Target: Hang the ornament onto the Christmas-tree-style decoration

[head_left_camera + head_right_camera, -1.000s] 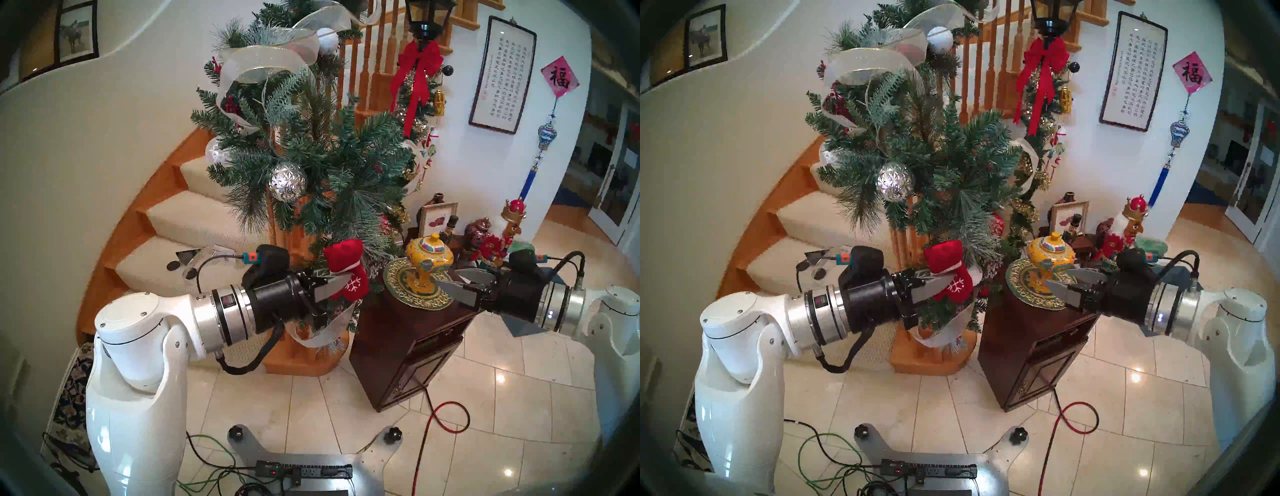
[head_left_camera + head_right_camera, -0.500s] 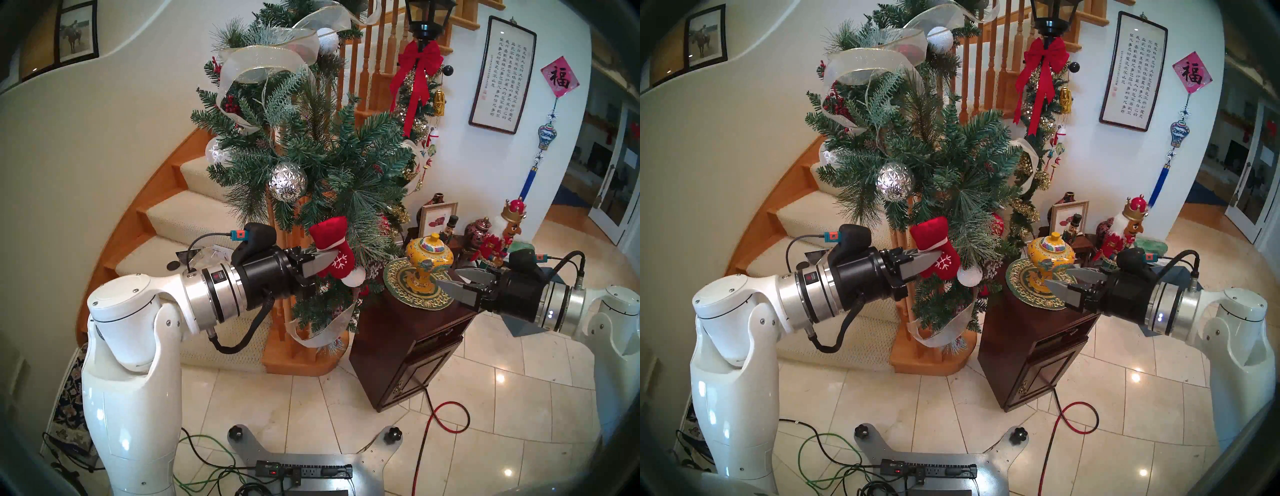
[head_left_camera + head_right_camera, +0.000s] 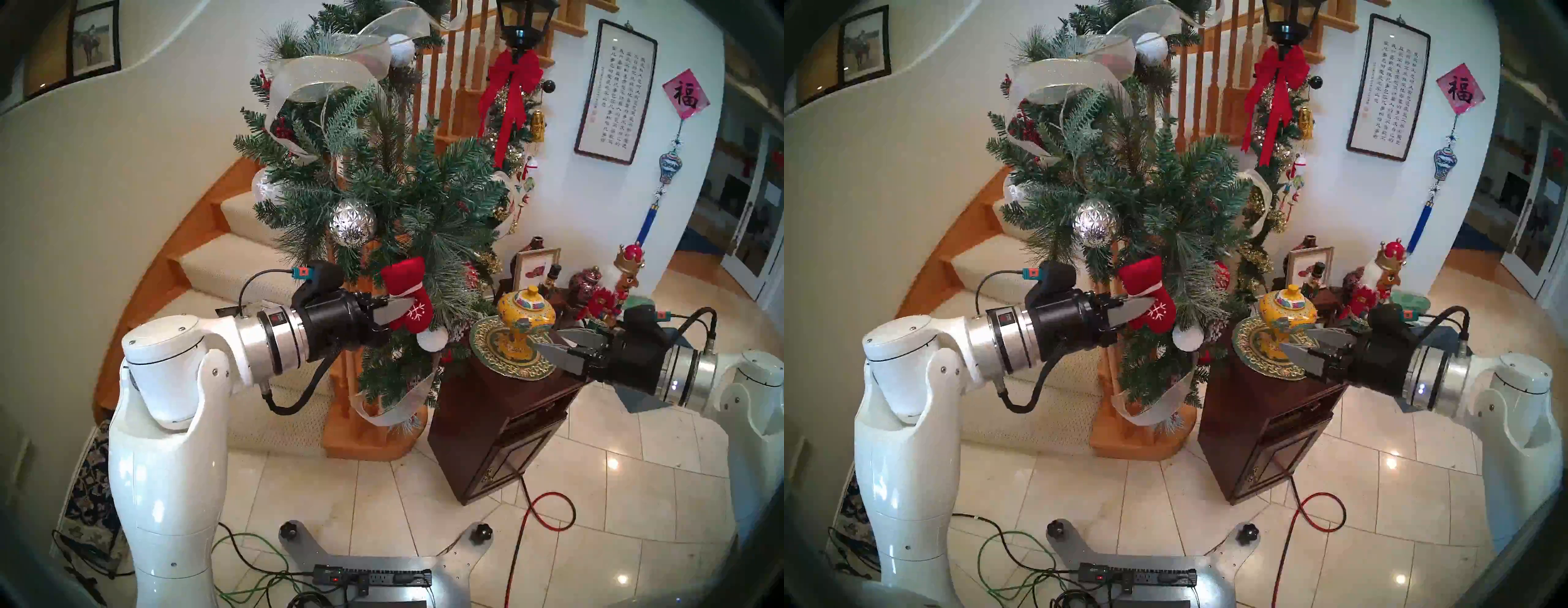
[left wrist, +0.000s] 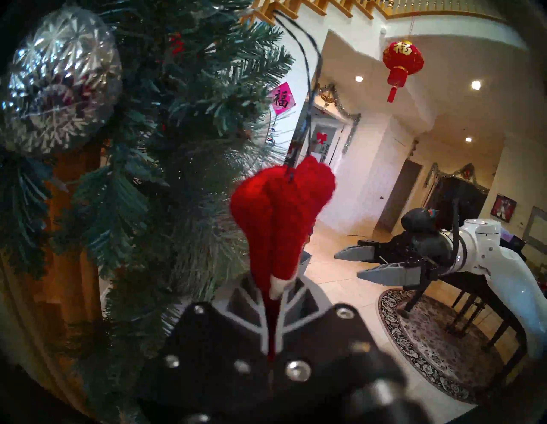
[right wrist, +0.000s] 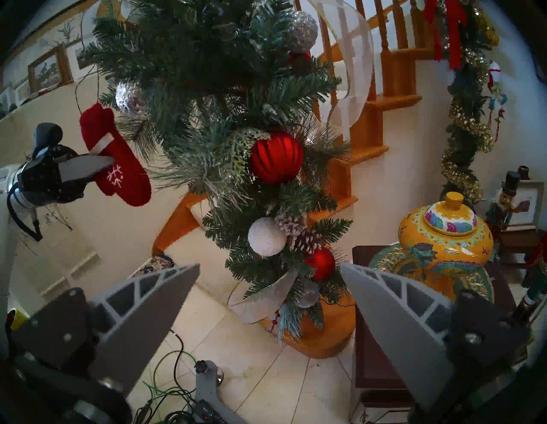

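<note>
Left tool (image 3: 403,313): clamped on the red mitten (image 3: 409,297), held against the pine garland (image 3: 382,178)
Right tool (image 3: 555,344): spread, nothing held

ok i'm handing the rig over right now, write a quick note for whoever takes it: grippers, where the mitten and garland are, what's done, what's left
Left gripper: shut on the red mitten, clamped near its white cuff band, held level beside the pine garland, just below the silver faceted ball.
Right gripper: open, empty, hanging by the yellow jar on the dark cabinet.
Done: mitten picked up and brought to the garland's lower branches.
Left: its dark hanging loop stands up free above the mitten and looks to be on no branch yet. Slip it over a branch tip, open the left gripper, and back out.
</note>
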`<state>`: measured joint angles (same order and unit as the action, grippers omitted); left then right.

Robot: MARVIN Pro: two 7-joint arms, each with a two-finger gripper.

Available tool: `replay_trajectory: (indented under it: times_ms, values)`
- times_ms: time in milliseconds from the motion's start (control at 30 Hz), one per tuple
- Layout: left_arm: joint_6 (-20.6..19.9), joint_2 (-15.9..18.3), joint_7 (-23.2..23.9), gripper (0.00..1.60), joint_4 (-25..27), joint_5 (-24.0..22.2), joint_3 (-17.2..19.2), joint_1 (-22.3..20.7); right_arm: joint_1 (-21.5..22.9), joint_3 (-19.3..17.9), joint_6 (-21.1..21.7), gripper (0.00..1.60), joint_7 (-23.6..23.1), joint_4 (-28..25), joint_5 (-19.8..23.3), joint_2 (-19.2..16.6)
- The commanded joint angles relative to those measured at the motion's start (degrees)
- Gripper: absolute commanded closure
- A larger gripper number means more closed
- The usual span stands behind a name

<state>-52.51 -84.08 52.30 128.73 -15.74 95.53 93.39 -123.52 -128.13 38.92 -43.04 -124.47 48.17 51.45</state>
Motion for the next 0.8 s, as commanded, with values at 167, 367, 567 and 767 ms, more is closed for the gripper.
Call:
replay_trajectory:
  times_ms: [167,367,567,767]
  values:
    - [-2.49,-0.06,1.47,1.6,-0.88,-4.48,-0.41,-3.74,0.35,-0.4,0.12,0.0,0.22,-0.19,0.06,-0.12]
    - [-2.49,-0.41,-0.74,1.6,-1.6,-8.46,-0.46,-3.7,0.34,-0.4,0.11,0.0,0.24,-0.19,0.07,-0.13]
    - [-2.49,-0.15,-3.45,1.6,-2.15,-12.72,-1.05,-3.28,0.34,-0.4,0.11,0.0,0.24,-0.19,0.07,-0.13]
    - [-2.49,1.28,-6.12,1.6,-2.55,-16.14,-2.01,-3.31,0.34,-0.4,0.12,0.0,0.25,-0.19,0.08,-0.13]
